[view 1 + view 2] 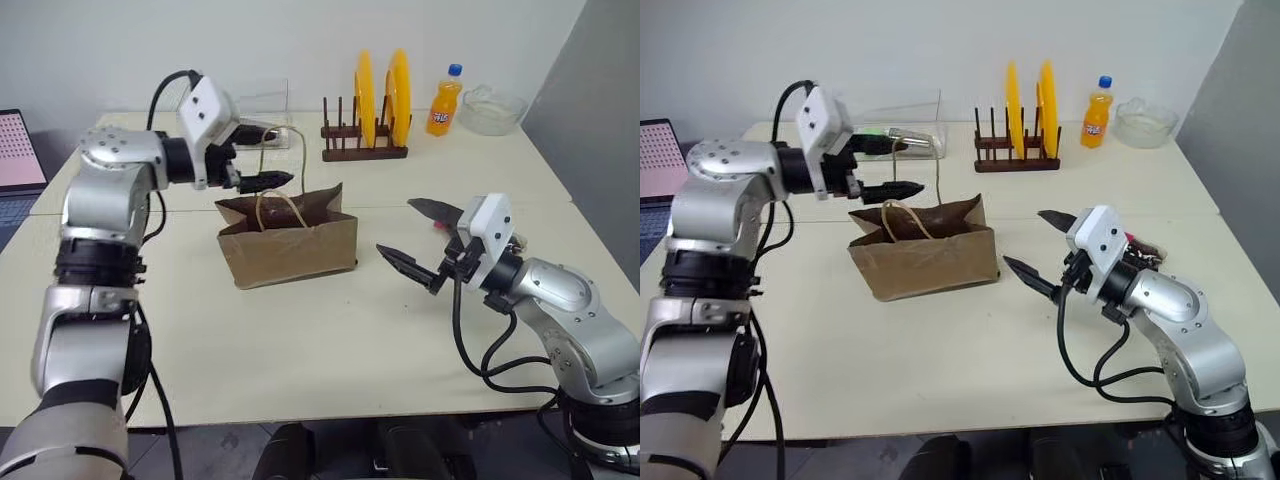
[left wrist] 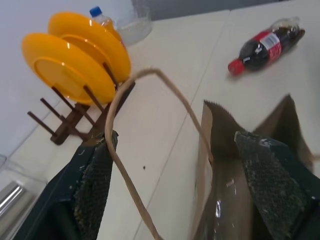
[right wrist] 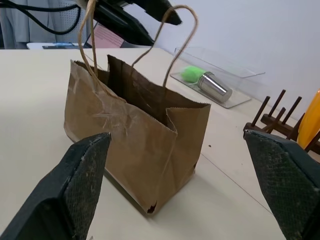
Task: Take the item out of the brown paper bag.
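A: Setting first. Pale cream tabletop [image 1: 330, 340] against a white wall. At the far edge, a dark wooden plate rack [image 1: 364, 150] with two yellow plates [image 1: 381, 95] on edge; right of it an orange soda bottle [image 1: 444, 102] with a blue cap, then a clear glass bowl [image 1: 491, 108]. A clear plastic tray [image 3: 220, 80] at far left holds a green object [image 3: 191, 74] and a metal cylinder [image 3: 215, 88].

B: And the brown paper bag?

A: The brown paper bag [image 1: 288, 240] stands upright at the middle of the tabletop, mouth open, creased. Its two cord handles [image 3: 172, 45] rise above the rim.

B: Left arm?

A: The left gripper [image 1: 262, 181] hangs level over the bag's far left corner, pointing right. Jaws apart. In the left wrist view one cord loop runs up between the two fingers [image 2: 97, 185], lying against one of them; nothing is clamped.

B: Right arm?

A: The right gripper [image 1: 420, 240] is just right of the bag, well above the tabletop, pointing left at it. Jaws spread wide, nothing between them, clear of the paper.

B: Where's the item?

A: The cola bottle [image 2: 264, 46], dark with a red cap and red label, lies on its side on the bare tabletop to the right of the bag, outside it. From the head camera it sits just behind the right gripper, mostly hidden.
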